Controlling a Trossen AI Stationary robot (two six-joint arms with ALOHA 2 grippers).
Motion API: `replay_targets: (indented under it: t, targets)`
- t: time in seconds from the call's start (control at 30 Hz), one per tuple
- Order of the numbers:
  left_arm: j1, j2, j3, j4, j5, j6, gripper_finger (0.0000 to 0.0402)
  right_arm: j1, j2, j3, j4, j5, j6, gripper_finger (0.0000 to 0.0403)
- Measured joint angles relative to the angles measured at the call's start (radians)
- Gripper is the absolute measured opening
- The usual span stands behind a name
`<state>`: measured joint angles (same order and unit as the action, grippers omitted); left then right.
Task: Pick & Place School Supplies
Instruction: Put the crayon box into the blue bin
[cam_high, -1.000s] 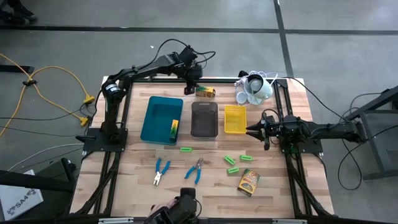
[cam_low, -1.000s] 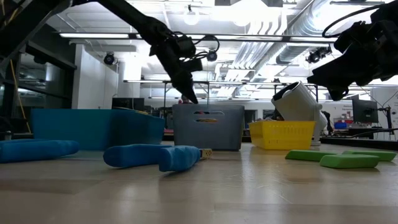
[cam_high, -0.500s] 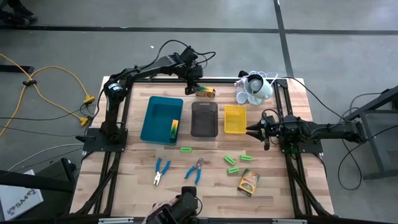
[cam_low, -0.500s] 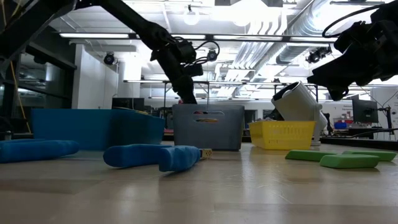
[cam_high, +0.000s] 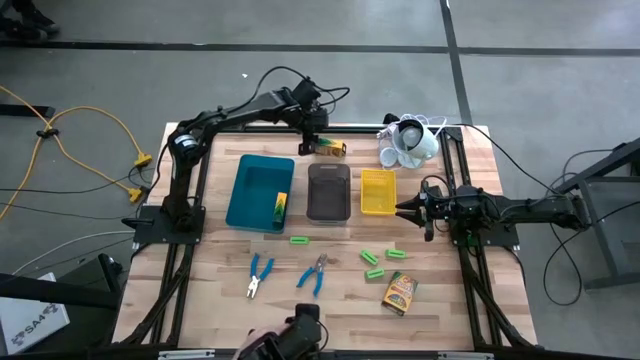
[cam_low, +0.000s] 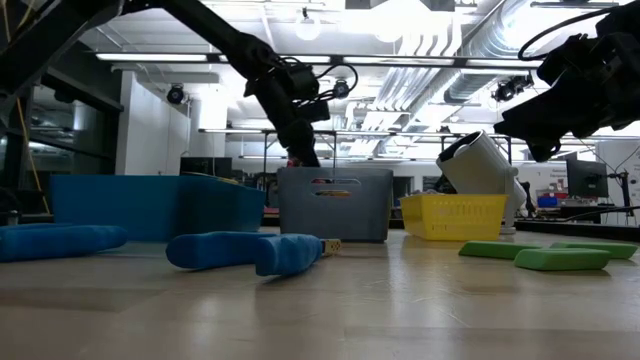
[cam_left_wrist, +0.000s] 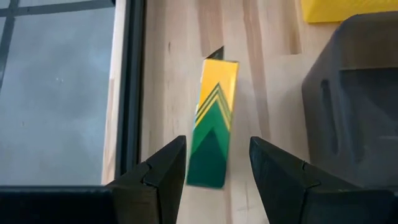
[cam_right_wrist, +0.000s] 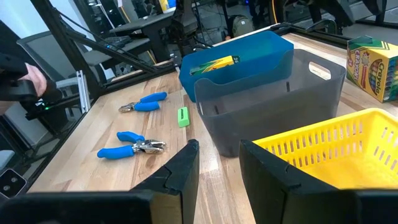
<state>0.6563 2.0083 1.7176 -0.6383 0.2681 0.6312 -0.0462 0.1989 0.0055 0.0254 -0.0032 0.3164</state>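
A yellow-and-green printed box lies flat on the wood at the table's far edge, behind the grey tray. My left gripper hangs open over the box's green end, one finger on either side of it, pointing slantwise down; I see no contact. My right gripper waits open at the table's right side. A second box lies in the teal tray, and a third lies near the front right. Two blue-handled pliers and several green sticks lie on the table's near half.
The teal tray, grey tray and yellow tray stand in a row across the middle. A white cup-like cluster with cords sits at the far right. The black frame rail runs close beside the far box.
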Motion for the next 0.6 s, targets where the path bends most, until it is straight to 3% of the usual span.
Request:
replay_targets:
  t: [0.27,0.6]
  targets:
    - [-0.003,0.0,0.005,0.0,0.027,-0.155,0.0169,0.0,0.0,0.0,0.0,0.0,0.0,0.0106]
    - [0.061,0.0,0.058,-0.042,0.095,-0.052,0.0169,0.0,0.0,0.0,0.0,0.0,0.0,0.0106]
